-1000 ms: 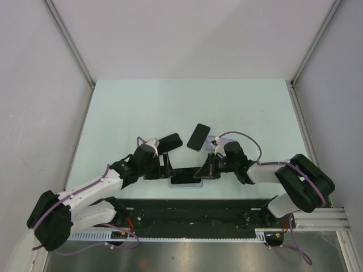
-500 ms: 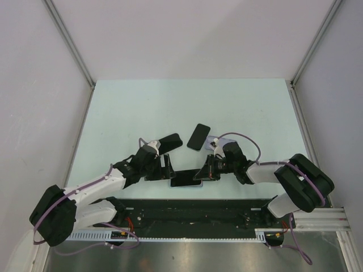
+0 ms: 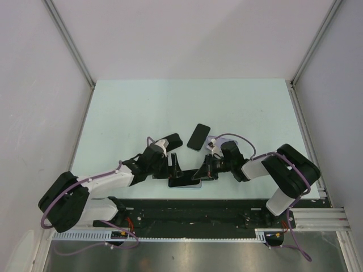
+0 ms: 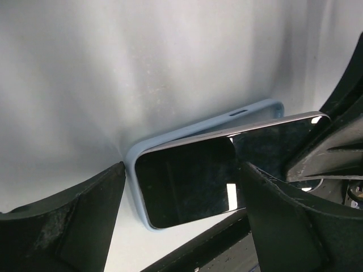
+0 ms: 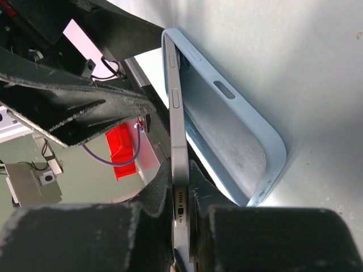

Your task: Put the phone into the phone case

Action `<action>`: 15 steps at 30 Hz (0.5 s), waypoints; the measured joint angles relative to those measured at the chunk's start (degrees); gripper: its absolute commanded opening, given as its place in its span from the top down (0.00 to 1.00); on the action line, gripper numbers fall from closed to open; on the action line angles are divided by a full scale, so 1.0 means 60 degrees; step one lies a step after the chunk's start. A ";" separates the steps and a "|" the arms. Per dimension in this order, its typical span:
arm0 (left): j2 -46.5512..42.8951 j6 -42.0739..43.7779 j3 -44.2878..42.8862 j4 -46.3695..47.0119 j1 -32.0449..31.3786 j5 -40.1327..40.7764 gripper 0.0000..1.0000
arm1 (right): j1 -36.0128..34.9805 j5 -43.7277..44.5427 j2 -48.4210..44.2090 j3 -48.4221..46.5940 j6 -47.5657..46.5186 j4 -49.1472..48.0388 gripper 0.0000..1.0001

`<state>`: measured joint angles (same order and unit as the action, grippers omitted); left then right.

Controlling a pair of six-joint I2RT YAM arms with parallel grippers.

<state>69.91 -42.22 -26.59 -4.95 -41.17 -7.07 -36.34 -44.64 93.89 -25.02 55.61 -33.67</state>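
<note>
A light blue phone case point(image 5: 238, 130) lies on the table near its front edge. The phone point(image 5: 177, 130), silver-edged with a dark screen point(image 4: 193, 181), has its far end seated in the case and its other end lifted. My right gripper point(image 5: 180, 175) is shut on that raised end, pinching it edge-on. My left gripper point(image 4: 181, 170) is open, with one finger on each side of the phone's seated end and the case rim point(image 4: 136, 164). From above, the phone point(image 3: 184, 180) sits between the left gripper point(image 3: 172, 168) and the right gripper point(image 3: 205, 169).
Two flat black objects lie on the table behind the grippers, one point(image 3: 198, 136) in the middle and one point(image 3: 168, 141) to its left. The black base rail point(image 3: 187, 207) runs just in front of the case. Grey walls stand on both sides.
My left arm has moved right, bringing its open gripper up to the phone's left end. The right gripper has kept its hold on the phone, shifting slightly left.
</note>
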 measured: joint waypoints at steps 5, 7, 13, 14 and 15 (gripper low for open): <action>0.0113 -0.0066 -0.0080 0.0069 -0.0219 0.0073 0.13 | 0.0011 -0.0113 0.0248 -0.0033 0.0022 -0.0200 1.00; 0.0113 -0.0073 -0.0091 0.0055 -0.0299 0.0171 0.13 | 0.0018 -0.0142 0.0317 -0.0036 0.0022 -0.0251 1.00; -0.0135 -0.0076 -0.0109 -0.0353 -0.0546 0.0652 0.17 | -0.0004 -0.0142 0.0433 -0.0106 0.0004 -0.0270 1.00; -0.0157 -0.0080 -0.0109 -0.0379 -0.0557 0.0648 0.20 | -0.0007 -0.0142 0.0441 -0.0106 0.0007 -0.0266 1.00; -0.0280 -0.0069 -0.0109 -0.0510 -0.0601 0.0750 0.21 | -0.0018 -0.0142 0.0463 -0.0124 0.0000 -0.0273 1.00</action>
<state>68.23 -42.63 -27.24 -8.01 -44.77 -2.57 -36.45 -45.50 96.66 -25.76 55.61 -35.31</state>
